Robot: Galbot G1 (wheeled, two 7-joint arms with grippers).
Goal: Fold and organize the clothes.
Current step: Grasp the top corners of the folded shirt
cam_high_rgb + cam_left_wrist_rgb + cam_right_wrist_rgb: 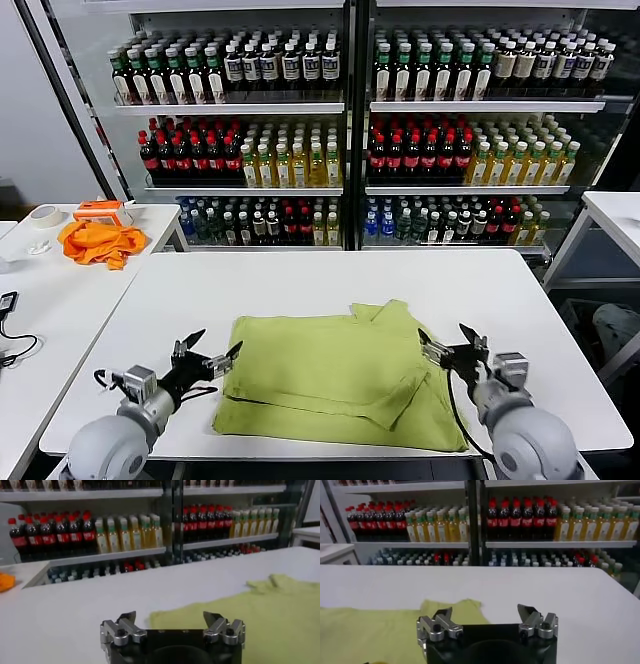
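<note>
Both grippers, left gripper (212, 357) and right gripper (446, 344), move spread wide and empty beside the half-folded lime T-shirt (335, 375) lying rumpled on the white table (330, 280).

A shop-like test room is suggested: glass-fronted drink coolers (345, 120) are ranged along the back wall, their shelves packed with rows of bottles (280, 160) (red-capped, yellow, dark), while plain white surfaces (330, 280) are set out before them.
</note>
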